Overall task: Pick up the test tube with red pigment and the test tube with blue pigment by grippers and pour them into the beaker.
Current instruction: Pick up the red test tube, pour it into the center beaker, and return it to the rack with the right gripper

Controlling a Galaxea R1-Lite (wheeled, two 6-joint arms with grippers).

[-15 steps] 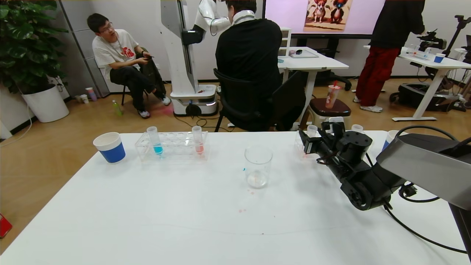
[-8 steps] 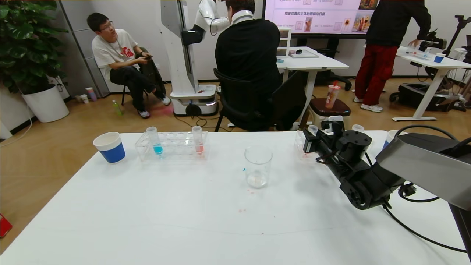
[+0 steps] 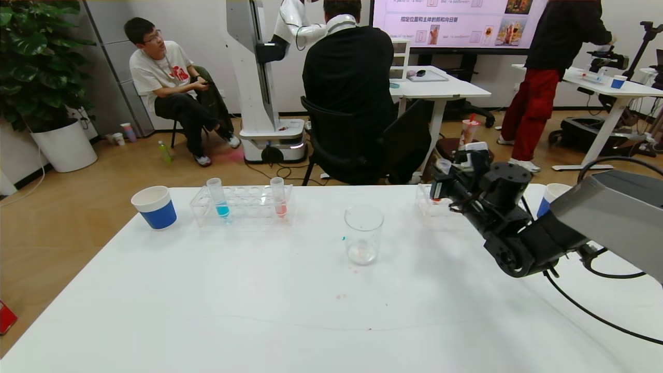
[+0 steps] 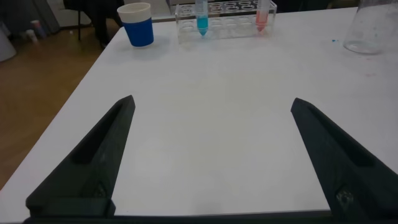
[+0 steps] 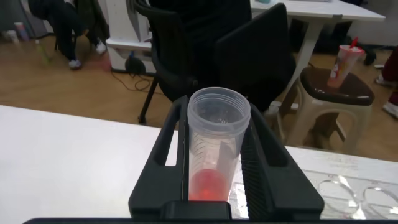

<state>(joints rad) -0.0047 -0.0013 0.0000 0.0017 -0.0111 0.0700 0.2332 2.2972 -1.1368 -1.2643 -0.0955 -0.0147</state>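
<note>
Right gripper (image 5: 214,163) clamps the upright test tube with red pigment (image 5: 216,149), red liquid pooled at its bottom, mouth up

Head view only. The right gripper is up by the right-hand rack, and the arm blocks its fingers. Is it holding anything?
Observer: Yes. In the right wrist view the right gripper is shut on the test tube with red pigment. The tube is upright, mouth open, with red liquid at the bottom.
Operator: And the left arm? It's not in my view.
Observer: In the left wrist view the left gripper is open and holds nothing. It is low over the bare table and faces the test tube with blue pigment, which stands in its rack farther off.
</note>
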